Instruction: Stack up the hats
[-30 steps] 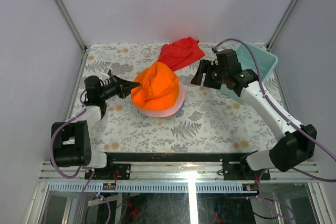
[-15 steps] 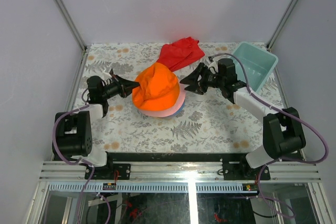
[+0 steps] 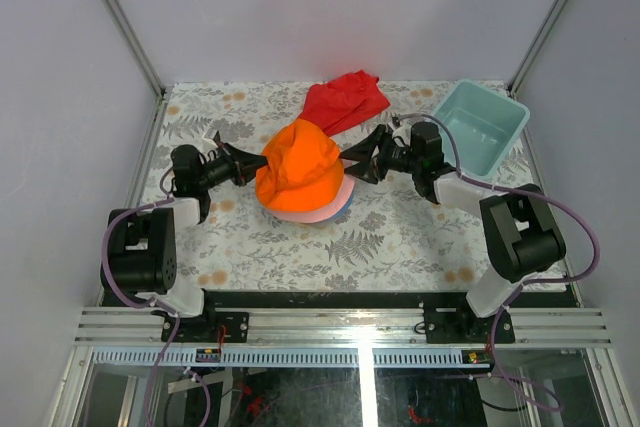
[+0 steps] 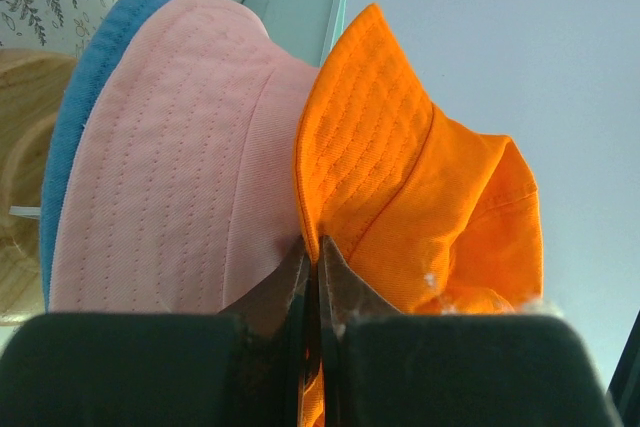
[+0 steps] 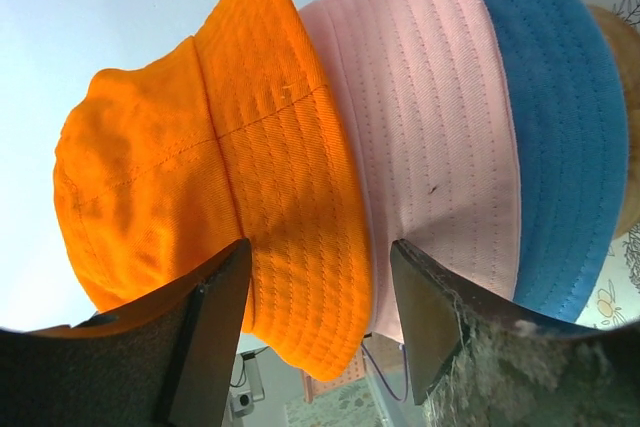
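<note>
Orange hat (image 3: pixel 298 162) atop pink hat (image 3: pixel 305 215); left end effector (image 4: pixel 312 257) clamped on its brim, right end effector (image 5: pixel 318 247) apart around opposite brim.

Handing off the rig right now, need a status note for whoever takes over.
Left gripper: shut on the orange hat by its brim.
Right gripper: open, fingers straddling the brim's opposite side.
Orange hat sits on the pink hat, over the blue hat, on the wooden stand; grey hat not visible.
Done: three visible hats stacked.
Left, probably: pull orange hat down snug, release.
</note>
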